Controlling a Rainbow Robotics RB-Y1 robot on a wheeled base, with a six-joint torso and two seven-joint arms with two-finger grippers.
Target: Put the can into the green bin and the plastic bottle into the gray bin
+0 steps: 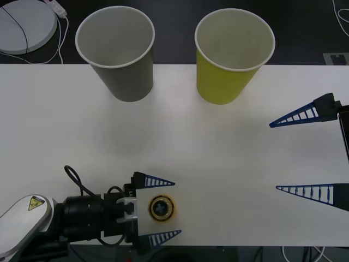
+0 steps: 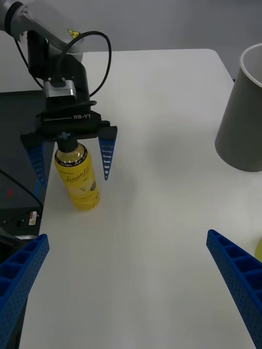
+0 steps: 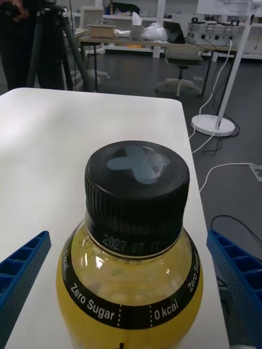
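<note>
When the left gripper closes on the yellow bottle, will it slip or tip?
The plastic bottle looks nearly full, so probably heavy for its size. It stands upright between the open left gripper fingers; its smooth rounded body might slip, and a high push may tip it.

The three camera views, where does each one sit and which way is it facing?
Front view: above the arms, looking down at the table, gray bin and green bin; both arms show.
Right wrist view: on the right arm, facing across to the left pincer straddling the plastic bottle; the right pincer is open.
Left wrist view: on the left arm, close on the bottle's cap.
All three share the bottle.
</note>
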